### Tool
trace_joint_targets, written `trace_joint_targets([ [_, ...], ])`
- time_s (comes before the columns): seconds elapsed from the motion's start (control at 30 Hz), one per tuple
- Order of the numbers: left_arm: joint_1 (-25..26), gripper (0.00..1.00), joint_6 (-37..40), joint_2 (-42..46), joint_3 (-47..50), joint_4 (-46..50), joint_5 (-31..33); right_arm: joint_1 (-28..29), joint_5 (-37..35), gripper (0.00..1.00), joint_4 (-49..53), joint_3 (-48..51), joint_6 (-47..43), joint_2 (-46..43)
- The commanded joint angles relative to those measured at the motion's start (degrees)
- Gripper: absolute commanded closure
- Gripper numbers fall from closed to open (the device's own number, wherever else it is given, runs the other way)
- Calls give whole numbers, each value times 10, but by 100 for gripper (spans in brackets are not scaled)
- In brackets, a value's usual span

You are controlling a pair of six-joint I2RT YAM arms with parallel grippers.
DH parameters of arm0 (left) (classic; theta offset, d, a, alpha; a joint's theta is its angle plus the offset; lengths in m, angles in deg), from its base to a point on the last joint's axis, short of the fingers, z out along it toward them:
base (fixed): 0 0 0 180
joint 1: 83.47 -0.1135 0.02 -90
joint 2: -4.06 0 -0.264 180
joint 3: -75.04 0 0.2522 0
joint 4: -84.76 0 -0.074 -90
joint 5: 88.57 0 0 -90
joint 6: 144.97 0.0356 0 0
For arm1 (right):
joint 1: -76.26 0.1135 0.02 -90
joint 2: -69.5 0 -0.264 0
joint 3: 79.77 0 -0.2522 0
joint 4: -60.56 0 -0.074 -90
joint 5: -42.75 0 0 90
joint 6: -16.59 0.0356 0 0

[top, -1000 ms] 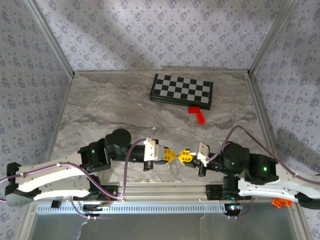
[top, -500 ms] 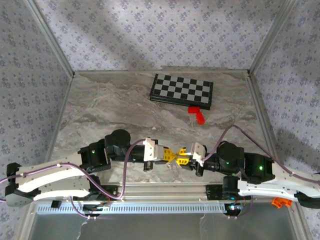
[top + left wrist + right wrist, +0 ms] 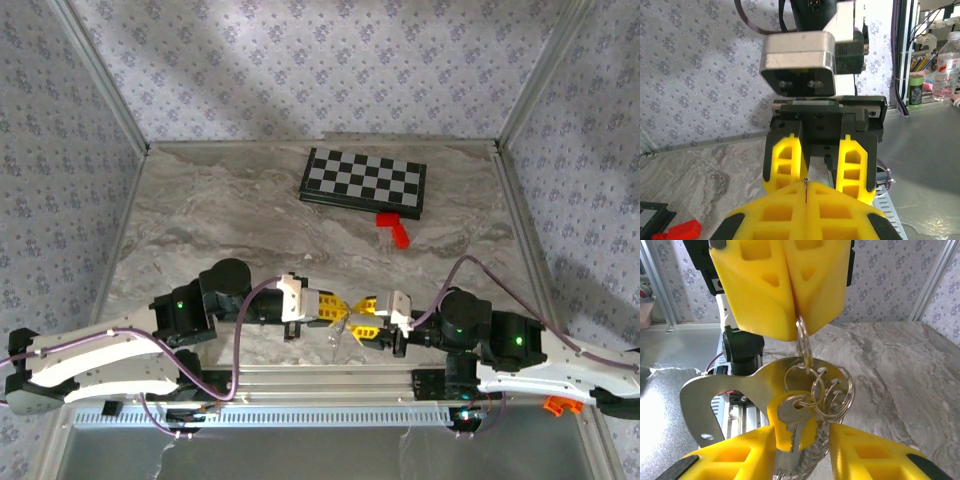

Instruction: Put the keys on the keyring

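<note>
In the right wrist view, the left gripper hangs from above, shut on a thin silver ring of the keyring. Several linked rings dangle below it, carrying the key with its silvery head and blade. The key hangs between the spread fingers of my right gripper, which is open. From the left wrist, my left gripper pinches a sliver of wire, and the right gripper faces it with its jaws apart. From above, the left gripper and the right gripper meet tip to tip near the front edge.
A flat silver metal clip hangs behind the key on the same bunch. A chessboard lies at the back of the marble table, with a red block just in front of it. The aluminium rail runs directly below the grippers.
The right gripper's jaws have spread apart around the key. Both grippers have drifted slightly left, and the left one keeps its grip on the ring.
</note>
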Motion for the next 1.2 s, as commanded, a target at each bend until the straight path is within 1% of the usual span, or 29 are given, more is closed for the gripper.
trace_joint_targets([
  [0.0,1,100,-3,9,-3,-33,-12,1,17,66,-43,13,15,-1],
  [0.17,1,100,-2,6,-4,-33,-9,1,38,65,-80,30,26,-1],
  [0.37,1,100,-3,7,-5,-31,-8,1,35,64,-101,42,31,-3],
  [0.57,1,100,-6,10,-2,-31,-10,1,16,81,-117,53,36,-4],
  [0.63,1,100,-6,12,-2,-30,-9,1,13,88,-116,54,36,-5],
  [0.8,1,100,-6,16,2,-23,-5,1,2,98,-107,52,34,-15],
  [0.87,1,100,-6,16,2,-20,-5,1,-2,100,-102,50,32,-18],
  [1.17,1,100,-8,0,-5,6,-18,1,-24,100,-80,35,24,-20],
])
